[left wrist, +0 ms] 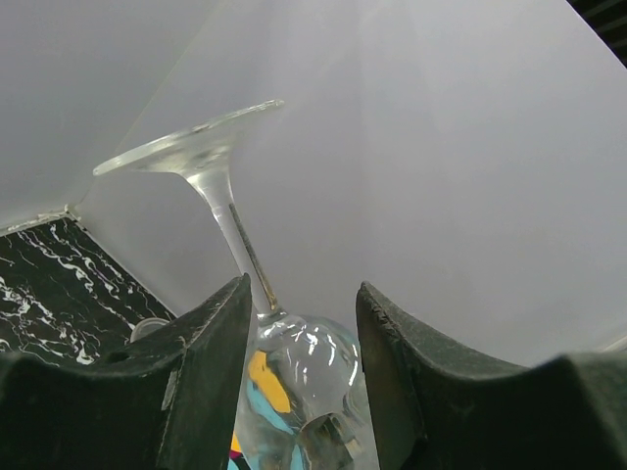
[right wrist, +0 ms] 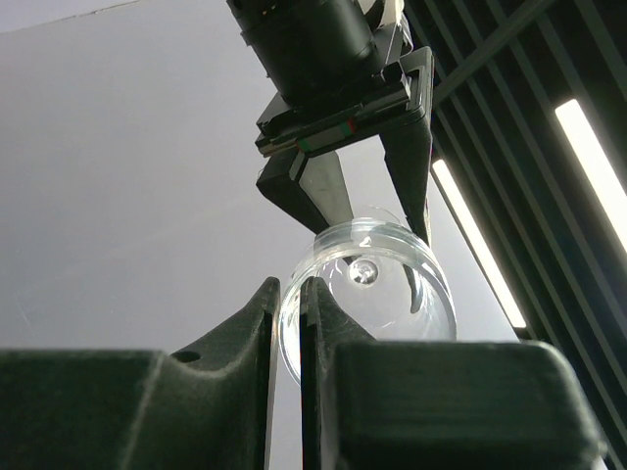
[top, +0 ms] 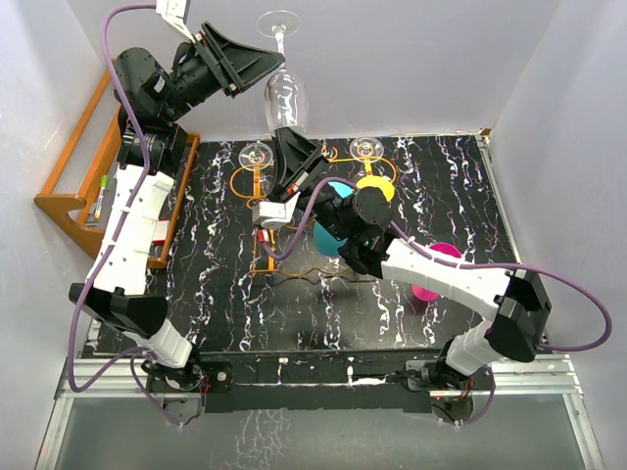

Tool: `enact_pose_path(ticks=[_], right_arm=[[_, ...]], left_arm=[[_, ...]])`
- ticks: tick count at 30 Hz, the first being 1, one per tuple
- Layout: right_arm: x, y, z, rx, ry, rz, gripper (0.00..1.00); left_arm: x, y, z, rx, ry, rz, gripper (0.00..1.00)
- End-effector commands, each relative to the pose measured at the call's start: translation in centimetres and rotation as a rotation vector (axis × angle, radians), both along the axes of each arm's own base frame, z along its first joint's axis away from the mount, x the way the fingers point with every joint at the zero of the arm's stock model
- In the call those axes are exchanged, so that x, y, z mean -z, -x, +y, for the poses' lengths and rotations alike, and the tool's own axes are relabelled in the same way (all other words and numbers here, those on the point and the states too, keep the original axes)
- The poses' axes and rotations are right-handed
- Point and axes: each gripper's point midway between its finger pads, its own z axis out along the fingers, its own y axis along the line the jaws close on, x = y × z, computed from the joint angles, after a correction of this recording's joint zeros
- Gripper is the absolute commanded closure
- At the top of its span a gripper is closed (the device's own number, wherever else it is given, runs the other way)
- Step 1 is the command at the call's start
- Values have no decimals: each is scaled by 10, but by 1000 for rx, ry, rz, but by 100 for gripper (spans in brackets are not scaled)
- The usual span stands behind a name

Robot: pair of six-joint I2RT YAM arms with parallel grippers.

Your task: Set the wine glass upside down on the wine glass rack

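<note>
The clear wine glass [top: 285, 98] hangs upside down in the air above the back of the table, its foot uppermost. My right gripper [top: 290, 137] reaches up from below and is shut on the bowl's rim [right wrist: 294, 323], with one finger inside the bowl and one outside. My left gripper [top: 277, 61] comes in from the left. Its fingers [left wrist: 220, 333] stand open on either side of the stem [left wrist: 235, 235], just above the bowl, and a gap shows on both sides. Beneath the glass stands the orange wire wine glass rack [top: 242, 182].
Two other glasses [top: 257, 154] [top: 366, 149] sit on the rack. A yellow piece [top: 376, 186], a cyan one [top: 331, 233] and a magenta one [top: 438, 266] lie under the right arm. The wooden shelf [top: 71, 191] leans at the left wall.
</note>
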Motion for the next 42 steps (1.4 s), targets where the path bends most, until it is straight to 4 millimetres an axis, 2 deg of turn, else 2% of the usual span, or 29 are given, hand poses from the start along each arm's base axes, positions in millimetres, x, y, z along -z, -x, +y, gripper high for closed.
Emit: enact_pose_path(ticks=[1,12,17,19,22,24,29,35,37,42], right_arm=[[-25,15,-7,-16,-61,-74,92],[-31,22,-11,-9,-63,-93,92],[-27,21,-9,-12,-56,-88,92],[-25,20,-7,-12,-49,-82,92],[-19,18,-4,-13,-39,-72,92],[-16,17,-2,-18,-31,-68,92],[-13,20,2,-51,-26,-63,92],[-13,36,1,-142,-20,-62,92],[-9,40,3,-172,-1,-46,88],[-1,47,3,-214,24,-16,63]], left_arm=[[-12,15,-4,25,2,-55,55],[2,-1,-1,-49,-59,-49,55],[8,-5,-3,-48,-56,-30,56],[7,-3,-4,-33,-45,-27,65],[0,4,-5,6,-9,-31,92],[-6,13,-8,58,26,-31,100],[-19,35,-11,177,88,-69,100],[-18,46,-12,190,11,-195,100],[-15,46,-10,152,-46,-259,100],[-6,41,-6,56,-159,-381,100]])
